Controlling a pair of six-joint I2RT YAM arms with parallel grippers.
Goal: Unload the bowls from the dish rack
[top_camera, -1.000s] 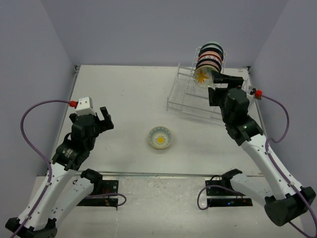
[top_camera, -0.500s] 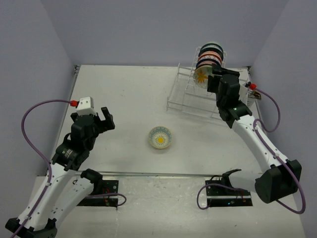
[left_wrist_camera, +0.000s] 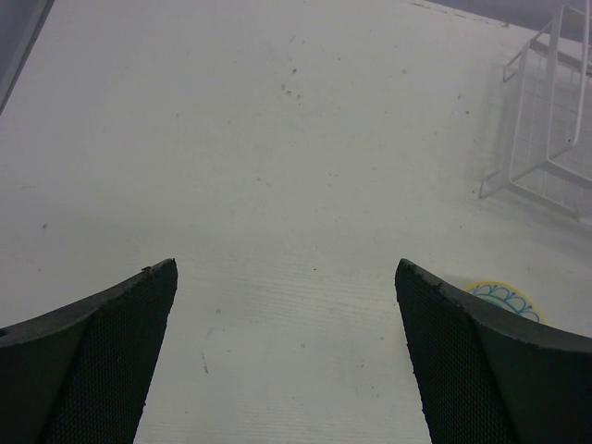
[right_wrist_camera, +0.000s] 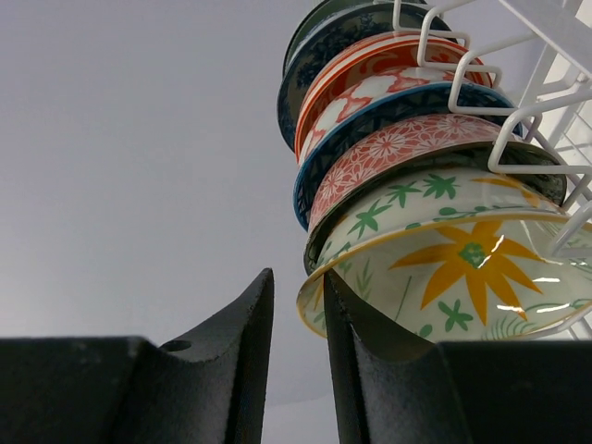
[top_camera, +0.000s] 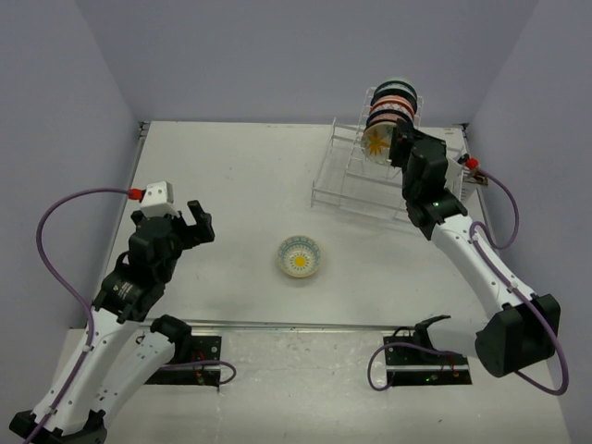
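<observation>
Several patterned bowls (right_wrist_camera: 388, 120) stand on edge in the upper tier of the white wire dish rack (top_camera: 344, 188), whose wires (right_wrist_camera: 532, 111) cross the right wrist view. The nearest is cream with an orange flower (right_wrist_camera: 462, 268), also seen from above (top_camera: 376, 141). My right gripper (right_wrist_camera: 297, 273) is at this bowl's rim (top_camera: 396, 141), jaws narrowed to a slim gap. The rim's edge pokes into that gap against the right finger, with a sliver of space still showing to the left finger. My left gripper (left_wrist_camera: 287, 268) hangs wide open over bare table (top_camera: 192, 218).
One bowl with a yellow centre and blue rim pattern (top_camera: 300, 256) sits upright on the table between the arms, its edge peeking past my left gripper's right finger (left_wrist_camera: 504, 296). The rack's low base (left_wrist_camera: 546, 148) lies at the far right. Grey walls enclose the table.
My right arm has reached forward to the front bowl in the rack, and its jaws have narrowed from wide open to a slim gap around the rim. The left arm has barely moved.
</observation>
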